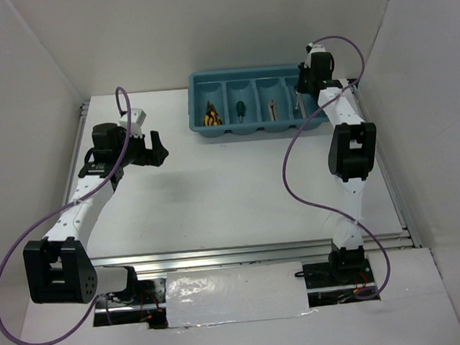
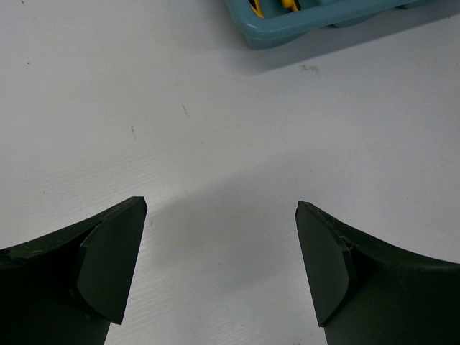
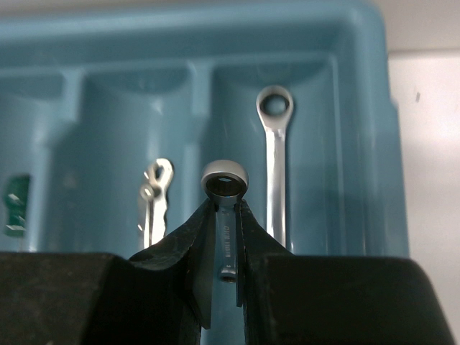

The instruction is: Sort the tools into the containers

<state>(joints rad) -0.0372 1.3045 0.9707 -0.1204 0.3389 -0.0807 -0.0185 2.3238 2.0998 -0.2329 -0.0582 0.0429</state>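
Note:
The teal tray (image 1: pixel 203 129) stands at the back of the table, with four compartments side by side. Yellow-handled pliers (image 1: pixel 210 117) lie in the leftmost one, a green-handled screwdriver (image 1: pixel 240 108) in the second, small silver pieces (image 1: pixel 273 109) in the third. My right gripper (image 3: pixel 228 205) is shut on a small silver wrench (image 3: pixel 225 182) and holds it above the rightmost compartment, where a long silver wrench (image 3: pixel 274 154) lies. The small silver pieces also show in the right wrist view (image 3: pixel 154 198). My left gripper (image 2: pixel 219 266) is open and empty above bare table, left of the tray (image 2: pixel 287 32).
White walls close in the table on the left, back and right. The right arm (image 1: pixel 351 152) reaches up along the right side, with a purple cable (image 1: pixel 293 176) looping beside it. A metal rail (image 1: pixel 244 254) runs along the near edge.

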